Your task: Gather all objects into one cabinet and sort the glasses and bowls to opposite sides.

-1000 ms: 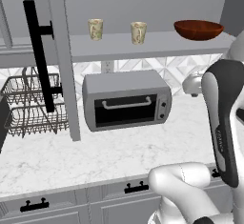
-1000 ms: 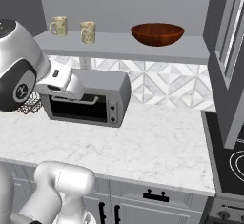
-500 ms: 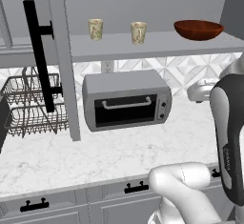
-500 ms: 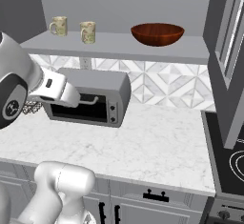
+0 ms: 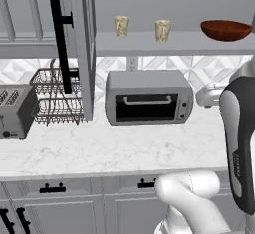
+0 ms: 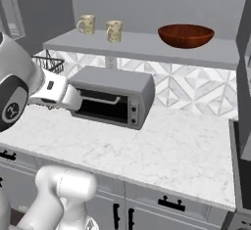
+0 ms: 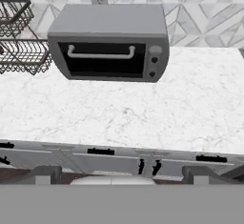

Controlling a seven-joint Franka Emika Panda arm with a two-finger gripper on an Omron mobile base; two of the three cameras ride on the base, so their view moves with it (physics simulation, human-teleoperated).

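Above marble counter [image 7: 143, 113] we saw our gripper [image 7: 121, 173] with fingers [image 7: 45, 173] spread wide, holding nothing, pointed down at counter before toaster oven [image 7: 112, 42]. Wire rack [image 7: 16, 37] stood just left of oven. Up on long grey shelf [image 5: 189, 44] we noted two beige cups [image 5: 121, 26] [image 5: 163, 30] side by side, apart from reddish-brown bowl [image 5: 226, 30] toward right end. Cabinet door [image 5: 82, 49] with black bar handle [image 5: 60, 41] stood open at shelf's left. Toaster [image 5: 15, 111] sat far left.

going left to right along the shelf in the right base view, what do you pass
first beige cup → second beige cup → reddish-brown bowl, all standing on the grey shelf
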